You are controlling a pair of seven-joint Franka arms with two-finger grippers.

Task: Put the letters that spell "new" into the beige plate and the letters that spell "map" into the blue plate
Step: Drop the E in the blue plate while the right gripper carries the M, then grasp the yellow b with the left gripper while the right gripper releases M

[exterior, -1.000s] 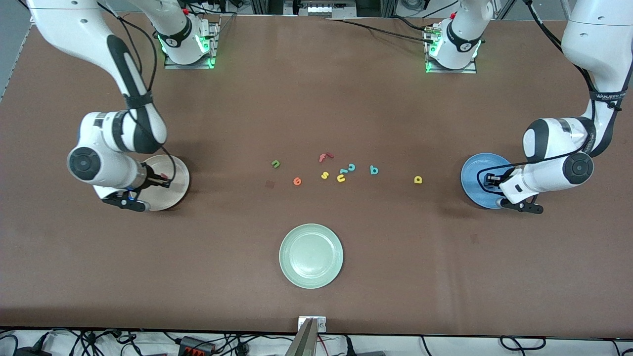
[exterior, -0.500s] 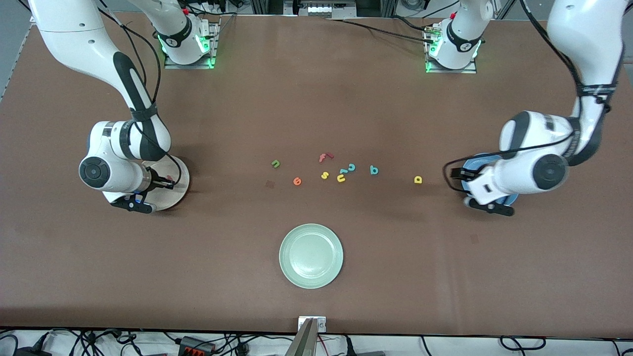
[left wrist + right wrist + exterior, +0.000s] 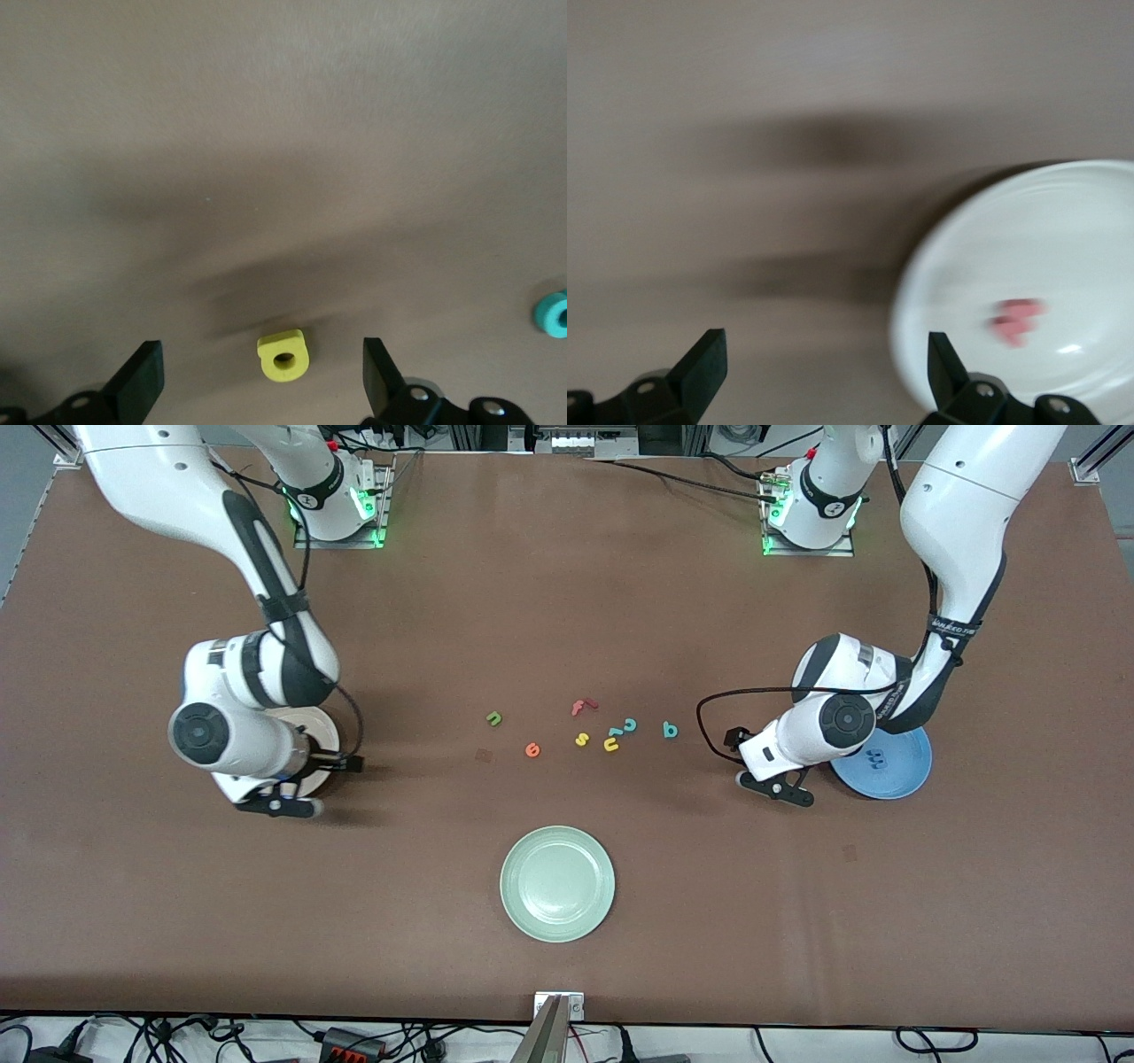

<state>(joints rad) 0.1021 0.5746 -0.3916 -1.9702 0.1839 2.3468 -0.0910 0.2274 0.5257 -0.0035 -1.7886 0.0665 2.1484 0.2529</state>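
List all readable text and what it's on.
green "n": table
orange "e": table
red "f": table
yellow "s": table
yellow "u": table
teal "c": table
teal "p": table
yellow "a": table
blue "m": blue plate
pink letter, beige plate: blurred
strap print, left arm: too small

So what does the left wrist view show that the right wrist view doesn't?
Only the left wrist view shows the small yellow toy letter "a" lying on the table between the left gripper's open fingers, with the small teal toy letter "p" at the edge of the picture. Only the right wrist view shows the round cream-beige plate with the small red-pink toy letter "w" in it, beside the open right gripper. Both show the bare brown table.
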